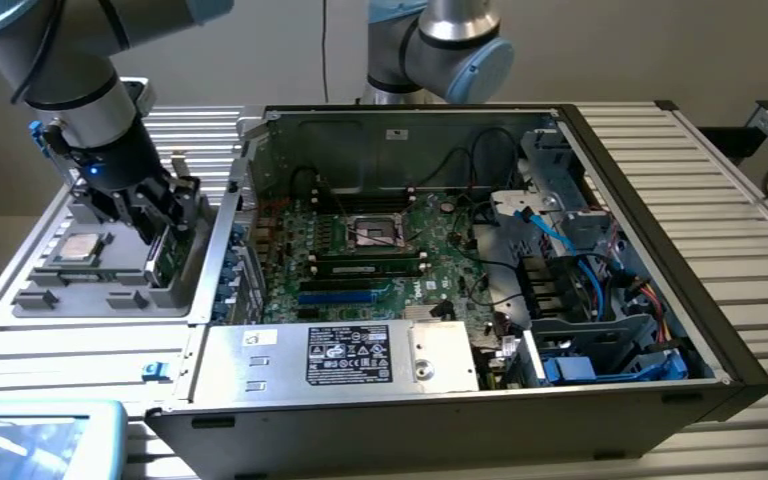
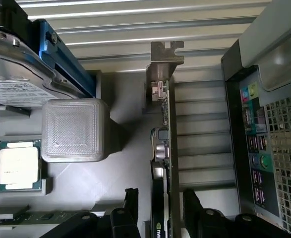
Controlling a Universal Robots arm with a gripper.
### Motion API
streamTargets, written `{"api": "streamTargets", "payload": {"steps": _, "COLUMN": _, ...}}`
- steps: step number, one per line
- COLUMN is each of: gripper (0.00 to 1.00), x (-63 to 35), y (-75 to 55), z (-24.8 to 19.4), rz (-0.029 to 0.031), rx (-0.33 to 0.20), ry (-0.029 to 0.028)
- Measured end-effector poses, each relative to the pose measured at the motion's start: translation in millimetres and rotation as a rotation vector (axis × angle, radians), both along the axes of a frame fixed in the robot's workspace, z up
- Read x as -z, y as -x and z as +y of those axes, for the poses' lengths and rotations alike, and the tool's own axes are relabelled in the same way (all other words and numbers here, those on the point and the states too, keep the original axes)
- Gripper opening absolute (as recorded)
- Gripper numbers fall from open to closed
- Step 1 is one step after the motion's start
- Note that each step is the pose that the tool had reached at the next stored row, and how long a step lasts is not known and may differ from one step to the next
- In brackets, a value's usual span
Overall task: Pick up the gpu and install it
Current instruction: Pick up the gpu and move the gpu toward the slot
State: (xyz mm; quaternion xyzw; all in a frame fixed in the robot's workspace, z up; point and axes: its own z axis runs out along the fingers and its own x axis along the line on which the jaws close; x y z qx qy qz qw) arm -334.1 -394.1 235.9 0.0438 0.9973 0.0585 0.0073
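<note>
The gpu [image 2: 166, 144] stands on its long edge in a slot of the grey parts tray [image 2: 125, 168], its silver end bracket [image 2: 161, 62] at the far end. My gripper [image 2: 161, 210] straddles the card, one black finger [image 2: 131, 201] on each side with a small gap to the board, so it is open and not gripping. In the exterior view the gripper [image 1: 157, 215] hangs over the tray [image 1: 37, 300] at the exterior view's left, just outside the open computer case [image 1: 598, 160], with the gpu [image 1: 160, 258] beneath it. The motherboard [image 1: 357, 240] lies flat inside the case.
On the tray sit a CPU [image 2: 19, 166], a hard drive [image 2: 16, 74], a memory stick [image 2: 21, 218] and a grey block [image 2: 75, 130]. The case's rear panel [image 2: 264, 148] is close beside the card. A second arm [image 1: 438, 50] stands behind the case; cables and a power supply [image 1: 344, 355] crowd its inside.
</note>
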Motion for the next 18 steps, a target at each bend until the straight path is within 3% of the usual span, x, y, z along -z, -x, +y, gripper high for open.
{"api": "streamTargets", "payload": {"steps": 6, "gripper": 0.49, "x": 8.0, "y": -1.8, "z": 2.9, "rz": 0.0001, "rx": 0.000, "ry": 0.0001}}
{"api": "streamTargets", "payload": {"steps": 18, "gripper": 0.49, "x": 13.8, "y": -2.4, "z": 7.0, "rz": 0.0006, "rx": 0.000, "ry": 0.0000}}
